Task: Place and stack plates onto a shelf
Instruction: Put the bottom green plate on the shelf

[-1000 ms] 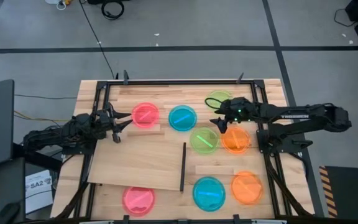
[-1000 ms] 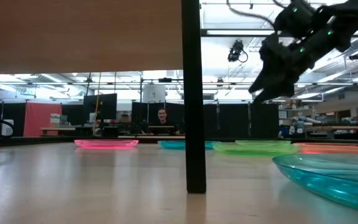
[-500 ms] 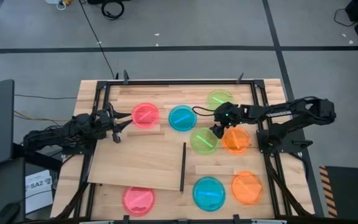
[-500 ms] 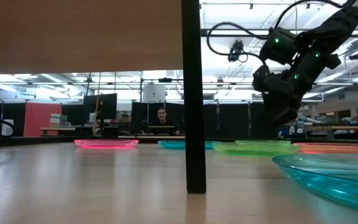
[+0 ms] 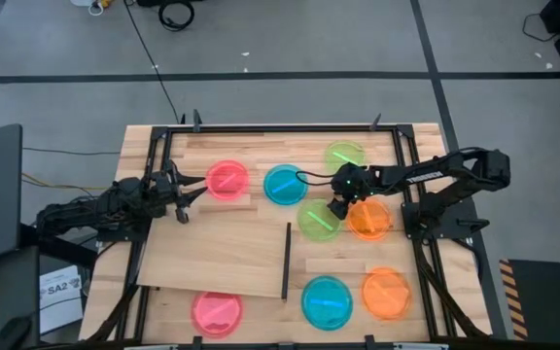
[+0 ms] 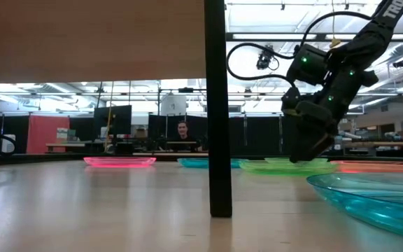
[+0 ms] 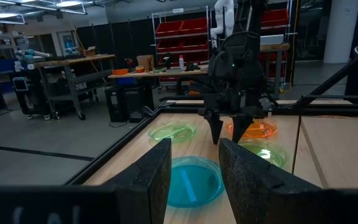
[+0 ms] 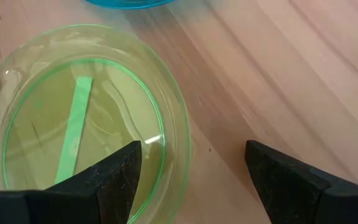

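You have eight plates on the tabletop (image 5: 212, 248): two pink, two blue, two green, two orange, none on the shelf (image 5: 224, 255) near its front-left. Your right gripper (image 5: 335, 208) hangs wide, empty, over the nearer green plate (image 5: 317, 222); your left gripper (image 5: 189, 197), parted and empty, waits beside the far pink plate (image 5: 227, 180).

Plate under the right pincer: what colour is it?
Green plate, translucent with a green strip inside; clearest in the right wrist view.

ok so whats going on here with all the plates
Eight coloured plates lie spread over the table, none yet on the shelf. The right gripper hangs open and low at the rim of a green plate near the middle, not gripping it yet. The left gripper waits at the left side beside a pink plate, holding nothing.
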You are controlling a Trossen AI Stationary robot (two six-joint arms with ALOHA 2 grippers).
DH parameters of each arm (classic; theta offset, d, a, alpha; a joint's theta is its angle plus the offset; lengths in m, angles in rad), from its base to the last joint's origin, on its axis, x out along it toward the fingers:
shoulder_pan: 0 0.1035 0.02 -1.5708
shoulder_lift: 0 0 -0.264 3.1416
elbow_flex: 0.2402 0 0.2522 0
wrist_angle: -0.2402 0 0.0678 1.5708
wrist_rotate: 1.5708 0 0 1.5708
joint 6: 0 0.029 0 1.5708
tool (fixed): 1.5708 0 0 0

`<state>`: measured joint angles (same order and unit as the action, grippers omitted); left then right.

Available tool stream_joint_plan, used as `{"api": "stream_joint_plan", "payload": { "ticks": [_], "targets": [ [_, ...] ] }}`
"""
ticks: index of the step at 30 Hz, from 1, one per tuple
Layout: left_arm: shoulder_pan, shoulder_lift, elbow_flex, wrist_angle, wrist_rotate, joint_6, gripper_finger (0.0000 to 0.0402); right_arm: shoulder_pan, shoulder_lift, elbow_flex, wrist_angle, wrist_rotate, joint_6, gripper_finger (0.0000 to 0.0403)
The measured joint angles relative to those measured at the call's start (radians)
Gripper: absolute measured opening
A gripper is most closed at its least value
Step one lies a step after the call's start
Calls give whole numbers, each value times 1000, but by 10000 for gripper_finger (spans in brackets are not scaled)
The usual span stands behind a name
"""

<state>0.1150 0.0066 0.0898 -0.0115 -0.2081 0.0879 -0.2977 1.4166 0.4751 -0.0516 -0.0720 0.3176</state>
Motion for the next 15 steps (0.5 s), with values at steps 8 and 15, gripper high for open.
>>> {"api": "stream_joint_plan", "payload": {
  "ticks": [8, 15],
  "targets": [
    [0, 0, 0, 0, 0, 0, 142, -1, 0, -2, 2, 2, -7, 246],
    [0, 0, 0, 0, 0, 0, 142, 0, 1, -2, 10, 0, -7, 183]
  ]
}}
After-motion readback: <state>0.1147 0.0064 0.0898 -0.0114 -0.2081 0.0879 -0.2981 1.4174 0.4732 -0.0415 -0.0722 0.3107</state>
